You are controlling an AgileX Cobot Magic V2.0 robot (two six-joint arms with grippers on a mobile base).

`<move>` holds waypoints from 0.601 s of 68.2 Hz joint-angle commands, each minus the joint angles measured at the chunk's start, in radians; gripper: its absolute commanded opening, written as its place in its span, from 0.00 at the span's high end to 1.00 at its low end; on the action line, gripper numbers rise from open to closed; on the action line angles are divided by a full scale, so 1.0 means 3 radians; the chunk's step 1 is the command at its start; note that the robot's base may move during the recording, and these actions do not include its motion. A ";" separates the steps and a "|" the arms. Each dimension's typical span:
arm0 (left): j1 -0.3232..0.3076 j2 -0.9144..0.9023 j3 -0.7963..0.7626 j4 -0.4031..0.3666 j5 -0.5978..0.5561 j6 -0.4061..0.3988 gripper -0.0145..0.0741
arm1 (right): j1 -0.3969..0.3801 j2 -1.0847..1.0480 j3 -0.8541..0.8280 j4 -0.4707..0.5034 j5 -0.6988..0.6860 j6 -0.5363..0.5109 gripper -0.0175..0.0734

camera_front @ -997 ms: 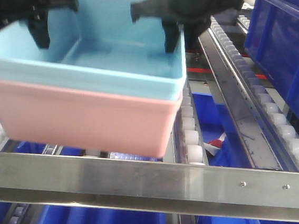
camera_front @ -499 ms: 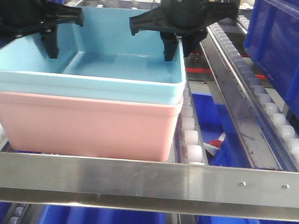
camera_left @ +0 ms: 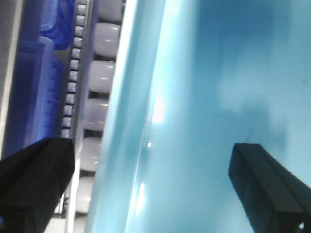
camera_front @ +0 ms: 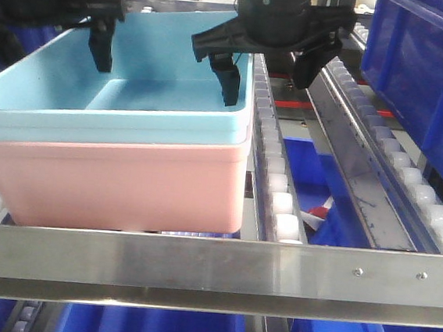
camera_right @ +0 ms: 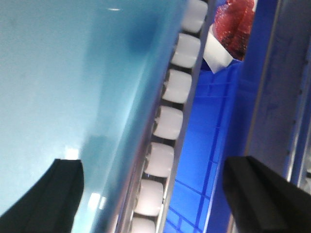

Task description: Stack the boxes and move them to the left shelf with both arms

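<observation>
The light blue box [camera_front: 134, 99] sits nested inside the salmon pink box [camera_front: 118, 180]. The stack rests on the white rollers [camera_front: 284, 207] of the left shelf, just behind its steel front rail [camera_front: 196, 266]. My left gripper [camera_front: 56, 44] is open and straddles the blue box's left wall; in the left wrist view the left gripper [camera_left: 150, 148] has one finger over the rollers and one inside the blue box [camera_left: 218, 97]. My right gripper [camera_front: 263, 88] is open across the right wall. In the right wrist view the right gripper [camera_right: 153, 167] stands over the roller track beside the blue box [camera_right: 73, 73].
Dark blue bins [camera_front: 427, 68] fill the rack at the right beside a slanting roller track [camera_front: 388, 151]. More blue bins [camera_front: 151, 328] lie on the level below the rail. A red and white item [camera_right: 233, 24] lies in a lower blue bin right of the stack.
The stack came down from a raised tilt onto the rollers, then slid left and turned a little. The right gripper's fingers now stand wide apart across the wall.
</observation>
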 commanded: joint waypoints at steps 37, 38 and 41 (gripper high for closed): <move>-0.0026 -0.0648 -0.0353 0.0018 0.0903 0.0272 0.86 | 0.0076 -0.0937 -0.0101 0.0071 -0.0072 -0.0032 0.75; -0.0026 -0.0648 -0.0353 0.0010 0.0943 0.0295 0.83 | 0.0079 -0.0937 -0.0101 0.0071 -0.0065 -0.0032 0.74; -0.0026 -0.0648 -0.0353 0.0010 0.1003 0.0296 0.82 | 0.0088 -0.0945 -0.0077 0.0071 -0.0075 -0.0032 0.75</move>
